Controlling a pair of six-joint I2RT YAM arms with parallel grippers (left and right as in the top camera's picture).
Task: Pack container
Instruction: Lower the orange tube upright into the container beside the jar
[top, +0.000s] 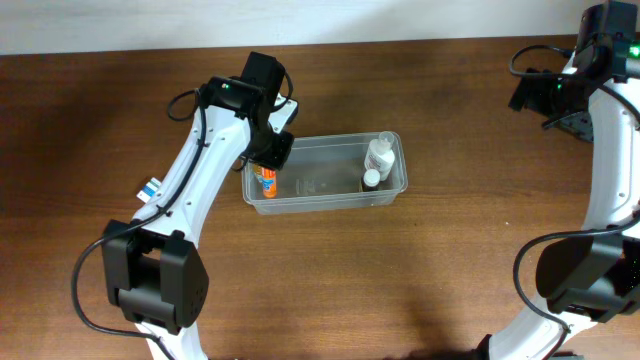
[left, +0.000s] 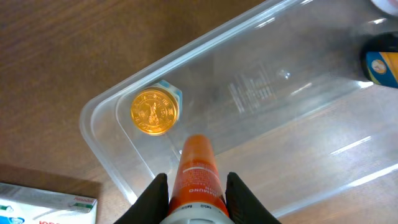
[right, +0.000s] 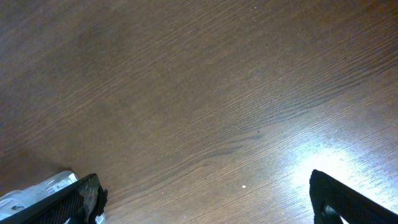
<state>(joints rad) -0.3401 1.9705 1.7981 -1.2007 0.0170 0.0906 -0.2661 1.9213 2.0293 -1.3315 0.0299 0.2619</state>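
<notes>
Two entries: your left tool (left: 196, 182) clamped a glossy orange tube (left: 198, 160), base cut off, over the clear plastic container (left: 99, 118); your right tool (right: 202, 186) gaped empty above the woodgrain desk (right: 186, 93).

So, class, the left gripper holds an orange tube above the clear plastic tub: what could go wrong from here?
The orange plastic tube in the left gripper hangs beside the round gold cap already in the clear rectangular plastic tub; released, it might knock that item. It is near the tub's end wall and could catch there.
</notes>
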